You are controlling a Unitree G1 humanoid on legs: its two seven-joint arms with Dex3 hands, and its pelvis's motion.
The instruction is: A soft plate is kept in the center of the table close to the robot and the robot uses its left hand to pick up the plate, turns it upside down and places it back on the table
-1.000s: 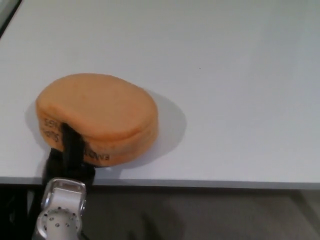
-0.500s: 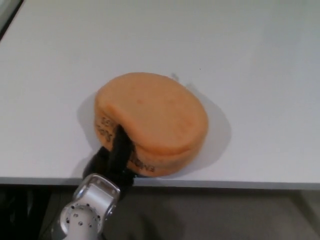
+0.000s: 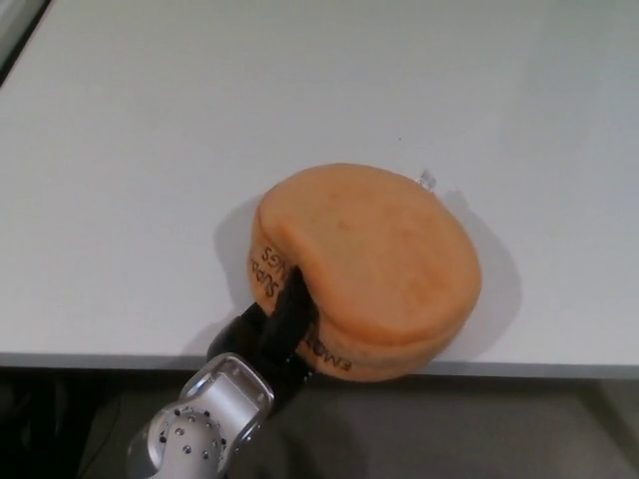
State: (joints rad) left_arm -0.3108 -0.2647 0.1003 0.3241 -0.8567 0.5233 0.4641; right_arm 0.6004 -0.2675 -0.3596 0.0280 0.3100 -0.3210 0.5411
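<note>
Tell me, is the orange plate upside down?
Upside down, it seems: the orange plate shows a smooth domed surface with no hollow. The left hand grips its near edge, over the white table.

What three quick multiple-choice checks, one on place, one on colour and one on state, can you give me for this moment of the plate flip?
1. Where is the soft plate on the table?
A. At the far edge
B. At the near edge
C. At the far left corner

2. What colour is the plate?
A. Orange
B. Blue
C. White

3. What is the left hand doing?
A. Hanging open, clear of the plate
B. Resting flat on the table
C. Gripping the plate's near left rim

Answers:
1 B: the plate sits at the table's front edge, nearest the robot.
2 A: its top and side are orange, with dark lettering on the side wall.
3 C: a black finger presses over the rim, denting the soft edge.
</note>
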